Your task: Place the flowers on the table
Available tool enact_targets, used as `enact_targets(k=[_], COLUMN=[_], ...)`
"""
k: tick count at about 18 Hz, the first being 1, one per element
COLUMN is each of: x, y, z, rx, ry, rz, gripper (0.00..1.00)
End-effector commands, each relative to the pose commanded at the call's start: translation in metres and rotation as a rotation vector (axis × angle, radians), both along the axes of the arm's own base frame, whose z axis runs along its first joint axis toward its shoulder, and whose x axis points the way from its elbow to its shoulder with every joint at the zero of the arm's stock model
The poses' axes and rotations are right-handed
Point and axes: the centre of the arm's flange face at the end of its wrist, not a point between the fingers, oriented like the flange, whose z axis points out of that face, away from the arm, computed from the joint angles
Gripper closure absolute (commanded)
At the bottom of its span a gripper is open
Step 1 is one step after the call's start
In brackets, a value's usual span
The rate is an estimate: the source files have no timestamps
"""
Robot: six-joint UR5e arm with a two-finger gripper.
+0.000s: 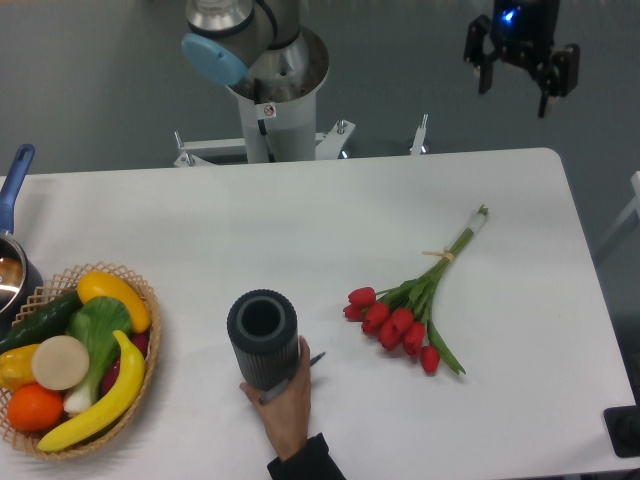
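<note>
The flowers (412, 305), a bunch of red tulips with green stems tied with pale string, lie flat on the white table (300, 220), right of centre, blooms toward the front, stem ends toward the back right. My gripper (521, 82) hangs high above the table's far right corner, well away from the flowers. Its fingers are spread apart and hold nothing.
A dark ribbed cylindrical vase (263, 338) stands at front centre, held by a person's hand (285, 405). A wicker basket of fruit and vegetables (70, 360) sits at the front left. A pot with a blue handle (12, 240) is at the left edge. The robot base (270, 90) is at the back.
</note>
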Motion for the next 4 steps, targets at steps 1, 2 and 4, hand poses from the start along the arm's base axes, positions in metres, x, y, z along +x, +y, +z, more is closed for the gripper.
enact_targets(k=[1,2,4], x=[0.0005,0.0007,0.0007], y=[-0.0003,-0.001,-0.001], z=[-0.0002,0.0007,0.0007], rx=[0.005,0.005,0.005], ry=[-0.002,0.001,0.001], rz=[0.001,0.002,0.002], gripper=[0.0,0.0,0.0])
